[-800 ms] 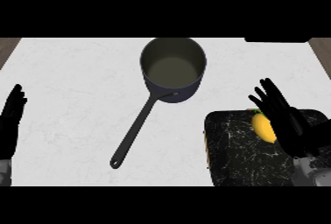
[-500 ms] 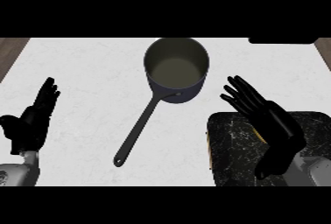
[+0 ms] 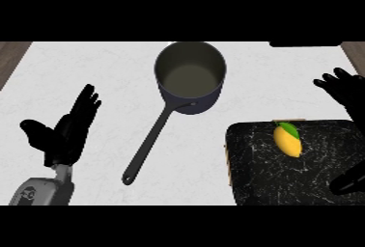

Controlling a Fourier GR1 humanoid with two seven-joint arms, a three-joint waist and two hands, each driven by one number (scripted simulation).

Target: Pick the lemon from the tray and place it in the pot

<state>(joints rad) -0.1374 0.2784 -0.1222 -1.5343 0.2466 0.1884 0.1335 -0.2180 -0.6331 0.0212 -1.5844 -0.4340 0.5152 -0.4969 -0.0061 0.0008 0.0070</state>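
Even, fairly bright light is falling across the pale bench (image 3: 100, 62), with no glare. Shadows are showing only faintly beside the pot (image 3: 189, 77). The black hands are reading as near-flat silhouettes, and the dark tray is showing pale marbling. The lemon (image 3: 287, 140) is glowing a saturated yellow. Edges are staying straight, without visible distortion.
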